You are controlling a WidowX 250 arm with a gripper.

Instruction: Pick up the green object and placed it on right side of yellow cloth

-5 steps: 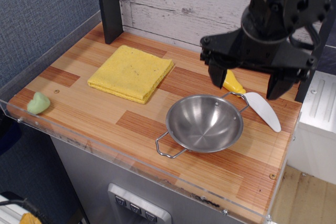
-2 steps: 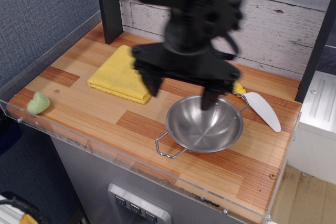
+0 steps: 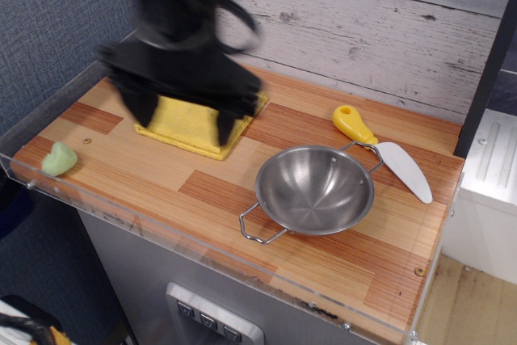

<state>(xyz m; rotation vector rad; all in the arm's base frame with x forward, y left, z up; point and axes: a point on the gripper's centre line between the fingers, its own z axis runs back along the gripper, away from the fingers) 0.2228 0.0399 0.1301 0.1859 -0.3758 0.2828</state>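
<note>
A whitewashed plank wall and a blue textured panel back a striped wooden counter (image 3: 242, 191) edged with clear plastic. In the upper left of the frame the black gripper (image 3: 184, 119), blurred, hangs over the yellow cloth (image 3: 190, 123) with its two fingers (image 3: 145, 107) spread wide and holding nothing. The cloth is a thick, flat, folded square, partly hidden. The green object (image 3: 59, 159), a small, soft-looking, rounded mint lump, lies untouched at the far left edge, well apart from the cloth. Judging from this, the pickup and the placing both remain. Lower right sits a shiny steel bowl (image 3: 314, 190) with wire handles; beside it lies a white spatula (image 3: 388, 155) with a yellow handle.
</note>
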